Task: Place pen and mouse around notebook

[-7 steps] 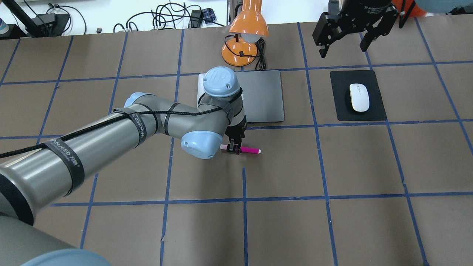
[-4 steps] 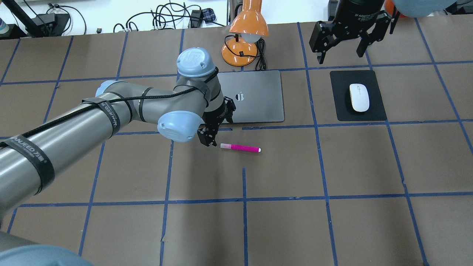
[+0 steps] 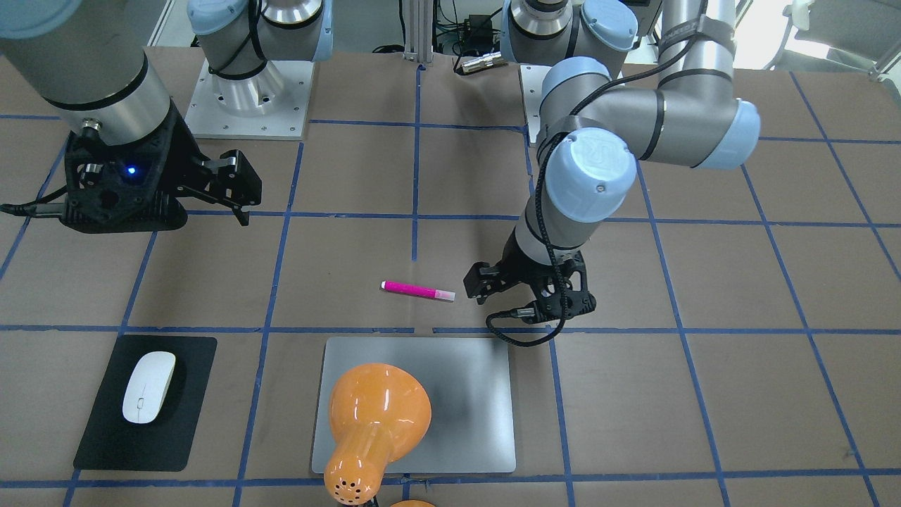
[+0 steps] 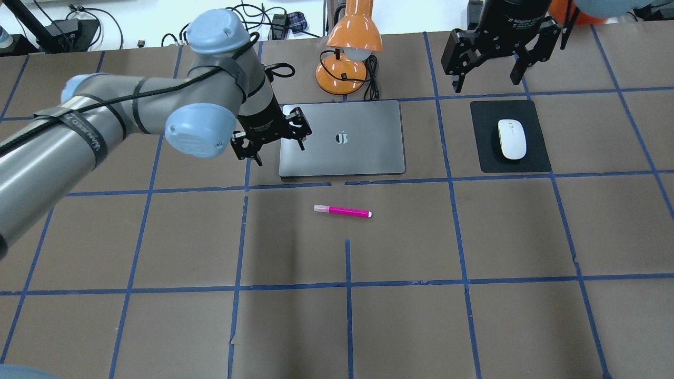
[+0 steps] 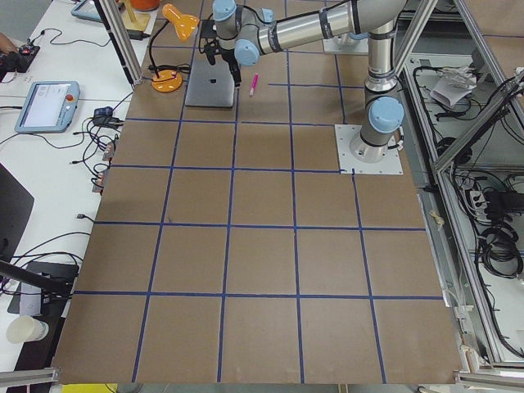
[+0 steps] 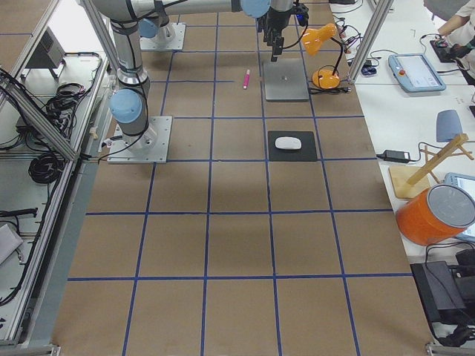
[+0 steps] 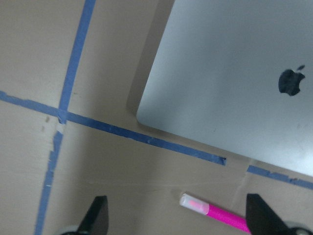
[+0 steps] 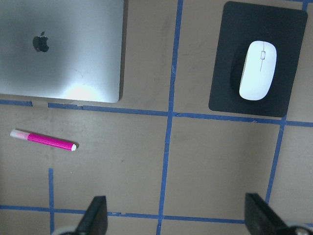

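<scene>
The magenta pen lies flat on the brown table, just in front of the silver-grey notebook. It touches neither gripper. To the right, the white mouse rests on a black mat. My left gripper hangs open and empty above the notebook's left edge. Its wrist view shows the notebook corner and the pen below. My right gripper hovers open and empty high above the table, left of the mat.
An orange desk lamp stands behind the notebook, and its shade leans over the notebook's far edge. Cables lie along the table's back edge. Blue tape lines divide the brown table into squares.
My left gripper was down at the pen's pale end one second ago. It has since risen and swung back and left to the notebook's left edge. The pen stayed in place. The right gripper barely shifted.
</scene>
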Motion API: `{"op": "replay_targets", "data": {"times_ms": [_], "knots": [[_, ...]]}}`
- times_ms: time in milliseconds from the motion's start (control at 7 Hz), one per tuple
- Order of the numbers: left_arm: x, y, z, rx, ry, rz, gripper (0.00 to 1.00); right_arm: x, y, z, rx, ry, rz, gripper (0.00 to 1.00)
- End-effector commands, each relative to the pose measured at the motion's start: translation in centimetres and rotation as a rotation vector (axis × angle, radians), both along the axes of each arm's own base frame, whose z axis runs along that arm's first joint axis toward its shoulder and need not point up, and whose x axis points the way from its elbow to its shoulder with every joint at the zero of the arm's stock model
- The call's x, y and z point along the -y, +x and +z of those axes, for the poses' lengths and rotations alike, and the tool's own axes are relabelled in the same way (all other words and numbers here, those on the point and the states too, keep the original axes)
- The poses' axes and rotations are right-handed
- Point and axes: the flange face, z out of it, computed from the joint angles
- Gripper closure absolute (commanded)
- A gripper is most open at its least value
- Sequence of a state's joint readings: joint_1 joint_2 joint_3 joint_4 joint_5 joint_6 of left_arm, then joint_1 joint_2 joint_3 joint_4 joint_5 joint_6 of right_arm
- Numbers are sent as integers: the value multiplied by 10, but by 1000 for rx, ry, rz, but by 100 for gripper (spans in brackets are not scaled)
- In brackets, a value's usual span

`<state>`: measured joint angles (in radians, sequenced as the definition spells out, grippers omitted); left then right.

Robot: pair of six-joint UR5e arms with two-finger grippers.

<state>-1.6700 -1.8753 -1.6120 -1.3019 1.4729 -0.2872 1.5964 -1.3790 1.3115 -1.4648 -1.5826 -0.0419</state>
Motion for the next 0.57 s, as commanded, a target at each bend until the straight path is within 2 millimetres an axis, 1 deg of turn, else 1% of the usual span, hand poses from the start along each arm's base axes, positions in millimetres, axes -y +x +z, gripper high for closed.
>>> {"op": "replay_targets", "data": {"times_ms": [0, 143, 286, 429], "knots": [[9, 83, 54, -14, 74, -27, 0, 3, -3, 19, 5, -31, -64, 0], [2, 105, 77, 43, 38, -170, 0, -1, 1, 22, 9, -37, -130, 0], [-6, 113, 94, 76, 18, -221, 0, -2, 0, 16, -12, -22, -208, 0], [-25, 112, 111, 77, 18, -225, 0, -2, 0, 15, -7, -19, -167, 0]]}}
